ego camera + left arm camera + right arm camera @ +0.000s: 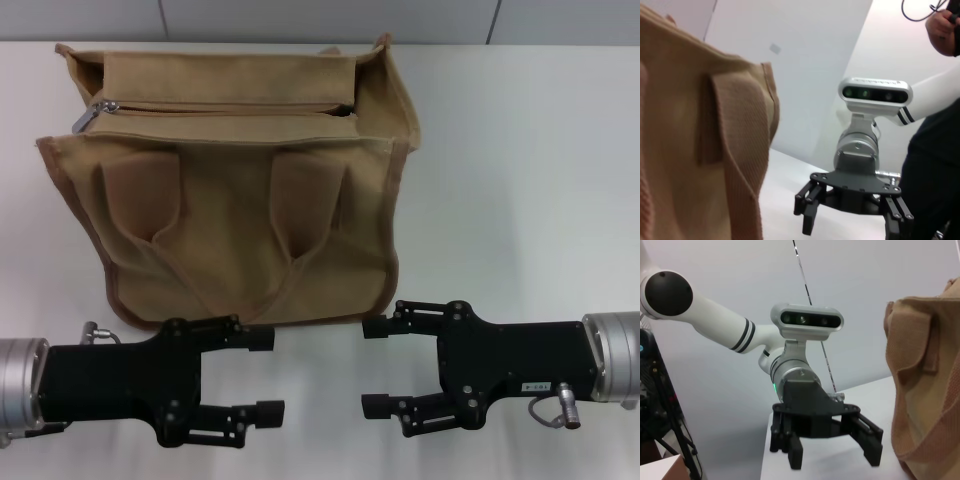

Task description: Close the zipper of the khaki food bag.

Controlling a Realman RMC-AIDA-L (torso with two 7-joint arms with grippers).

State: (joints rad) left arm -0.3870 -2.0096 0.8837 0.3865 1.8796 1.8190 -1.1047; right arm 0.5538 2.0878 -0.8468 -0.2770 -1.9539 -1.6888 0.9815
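The khaki food bag (240,180) is sitting upright on the white tabletop (520,180), left of centre in the head view, its front face turned to the robot. It is a boxy tote of coarse woven tan canvas with darker brown trim along its edges and soft fabric handles (300,240) lying flat against the front. Nothing of its contents is showing. The zipper (230,107) is running along the top panel, with its small shiny metal pull tab (88,116) resting at the bag's left end; a dark slit is showing along the line.

The left gripper (266,374) is hovering just in front of the bag's lower edge, its black fingers spread wide and holding nothing. The right gripper (375,366) is facing it from the other side, fingers likewise spread wide and empty, near the bag's lower right corner without touching it. The two are pointing fingertips toward each other, a gap between them.
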